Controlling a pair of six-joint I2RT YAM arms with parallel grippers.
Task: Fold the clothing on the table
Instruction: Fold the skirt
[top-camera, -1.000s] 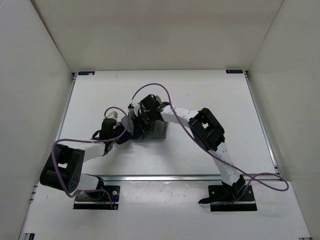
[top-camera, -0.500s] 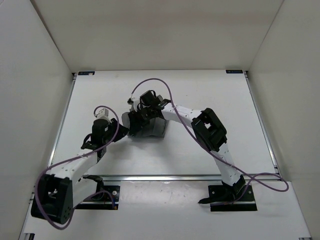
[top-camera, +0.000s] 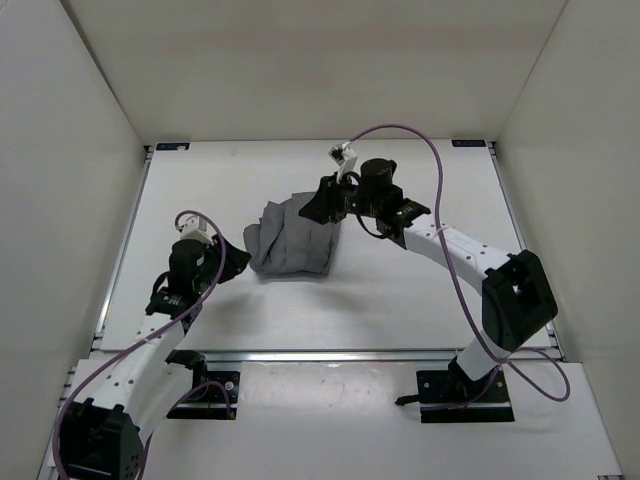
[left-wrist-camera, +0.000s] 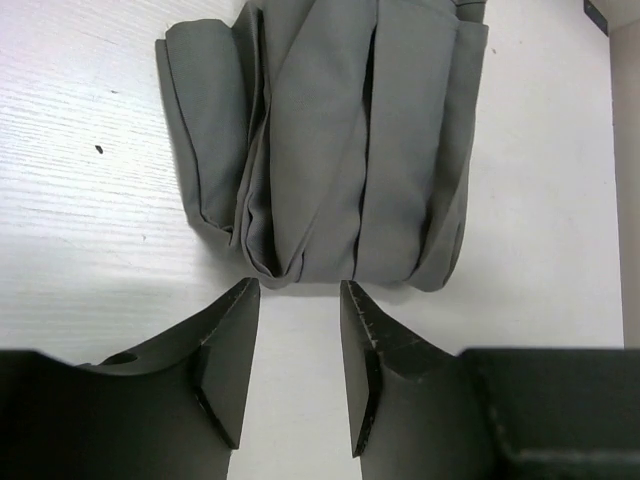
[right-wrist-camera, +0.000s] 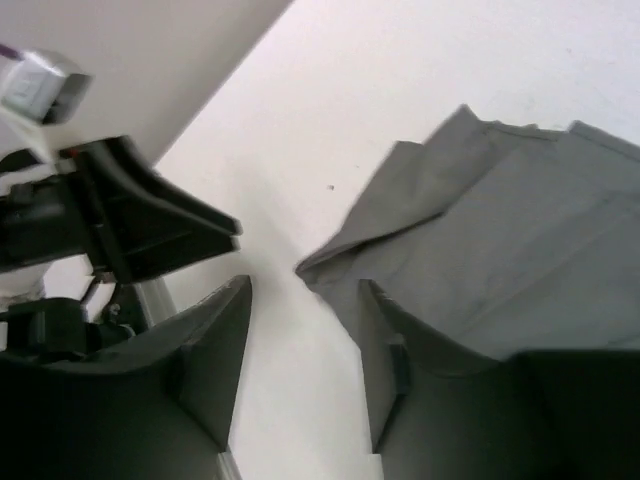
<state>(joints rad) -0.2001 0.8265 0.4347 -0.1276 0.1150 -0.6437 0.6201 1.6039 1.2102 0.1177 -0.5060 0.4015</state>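
Grey pleated fabric is what we see first: the clothing (top-camera: 293, 238) lies gathered into a compact, roughly rectangular bundle on the white bench (top-camera: 420, 290), a little left of the middle in the top view. From above we read only its outline and a few long creases. The left wrist view shows far more of the clothing (left-wrist-camera: 330, 140): lengthwise folds run away from the camera, one side flap is doubled over at the left, and the near hem curls under. A tiny dark speck (left-wrist-camera: 99, 150) sits on the bench (left-wrist-camera: 80, 260) just beside that flap. The right wrist view catches the same side, where a corner of the clothing (right-wrist-camera: 500, 250) juts toward bare bench (right-wrist-camera: 400, 60). The left end effector (left-wrist-camera: 297, 300) hangs just short of the near hem, its jaws parted by a moderate gap with only white surface between them, gripping nothing. The right end effector (right-wrist-camera: 305, 300) is likewise spread and empty. One of its fingers overlaps the cloth in its own view, and we cannot tell whether it touches. Only the top view places both at once: the left end effector (top-camera: 228, 260) at the bundle's left side and the right end effector (top-camera: 320, 203) over its far right corner. A purple cable (top-camera: 400, 130) loops above the right arm.
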